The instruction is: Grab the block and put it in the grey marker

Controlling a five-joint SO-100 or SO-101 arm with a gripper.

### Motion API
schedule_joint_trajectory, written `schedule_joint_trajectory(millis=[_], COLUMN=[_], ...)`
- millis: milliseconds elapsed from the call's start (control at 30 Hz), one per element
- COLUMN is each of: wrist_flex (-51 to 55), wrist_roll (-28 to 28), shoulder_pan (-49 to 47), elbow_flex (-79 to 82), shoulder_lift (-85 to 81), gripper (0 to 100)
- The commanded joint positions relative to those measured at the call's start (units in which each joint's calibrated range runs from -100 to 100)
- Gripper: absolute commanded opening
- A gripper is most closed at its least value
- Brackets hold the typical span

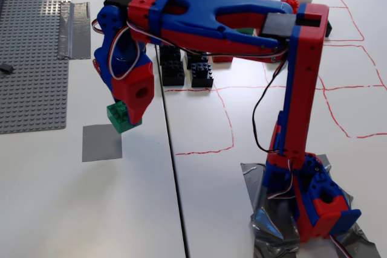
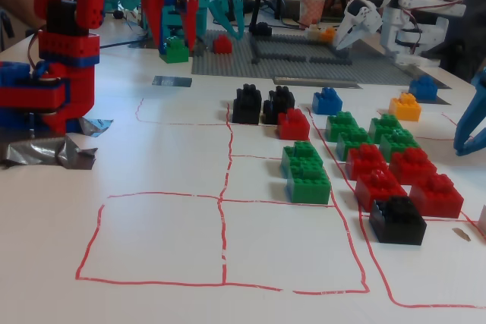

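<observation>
My gripper (image 1: 125,115) is shut on the green block (image 1: 118,117), which sticks out at the lower left of the red jaw. It hangs just above and to the upper right of the grey marker (image 1: 101,142), a flat matte square on the white table. In the other fixed view the gripper (image 2: 176,39) holds the block (image 2: 175,51) at the back left, up off the table, above the marker (image 2: 171,81) in the picture. Nothing lies on the marker.
A large grey studded baseplate (image 1: 30,52) lies left of the gripper, with silver duct tape (image 1: 74,28) at its edge. Black bricks (image 1: 181,72) stand under the arm. Rows of green (image 2: 306,172), red (image 2: 395,176) and black bricks (image 2: 397,219) fill part of the red-lined grid. The arm's base (image 1: 314,200) is taped down.
</observation>
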Motion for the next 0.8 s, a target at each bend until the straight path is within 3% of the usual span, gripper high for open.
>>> schedule_joint_trajectory(millis=[0, 767], wrist_flex=[-1.8, -7.4], wrist_roll=[-1.3, -5.1], shoulder_pan=[-1.0, -3.7], elbow_flex=[-5.2, -10.0], shoulder_lift=[-1.5, 9.2], gripper=[0, 0])
